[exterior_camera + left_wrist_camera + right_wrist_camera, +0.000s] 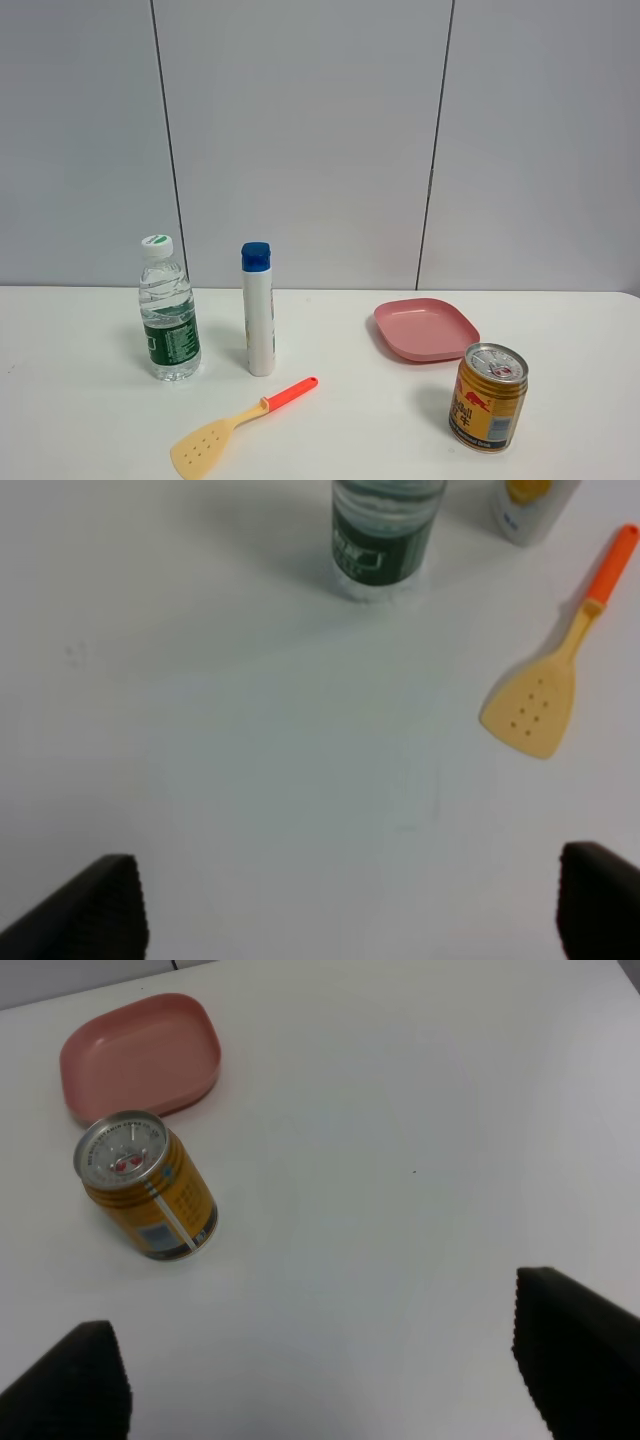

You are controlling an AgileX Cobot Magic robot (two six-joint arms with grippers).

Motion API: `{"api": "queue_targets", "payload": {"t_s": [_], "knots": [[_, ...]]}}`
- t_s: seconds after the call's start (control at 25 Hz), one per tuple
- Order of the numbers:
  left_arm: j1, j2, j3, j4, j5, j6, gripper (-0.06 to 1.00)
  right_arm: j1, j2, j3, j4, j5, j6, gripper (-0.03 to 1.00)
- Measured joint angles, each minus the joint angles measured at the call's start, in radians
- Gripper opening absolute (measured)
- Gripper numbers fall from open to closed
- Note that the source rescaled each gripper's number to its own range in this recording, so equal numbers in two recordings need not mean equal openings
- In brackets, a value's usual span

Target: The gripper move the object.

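Note:
The clear water bottle point(168, 320) with a white cap and dark green label stands upright on the white table at the left. Its lower part also shows in the left wrist view point(383, 535). The left gripper point(345, 905) is open and empty, with only its black jaw tips showing, well short of the bottle. The right gripper point(320, 1380) is open and empty over bare table, apart from the can. Neither arm shows in the exterior high view.
A tall white tube with a blue cap point(258, 310) stands right of the bottle. A yellow spatula with an orange handle point(240, 416) lies in front. A pink plate point(425, 328) and a gold can point(487, 396) sit at the right.

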Motion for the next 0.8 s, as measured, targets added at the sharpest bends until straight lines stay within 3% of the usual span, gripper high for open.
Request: {"api": "queue_targets", "payload": {"t_s": [0.52, 0.8], "knots": [[0.000, -0.508, -0.021, 0.082, 0.364, -0.073, 0.77, 0.000, 0.000, 0.000, 0.000, 0.000, 0.000, 1.00], [0.000, -0.657, 0.049, 0.135, 0.384, -0.103, 0.84, 0.000, 0.000, 0.000, 0.000, 0.000, 0.000, 1.00]]}}
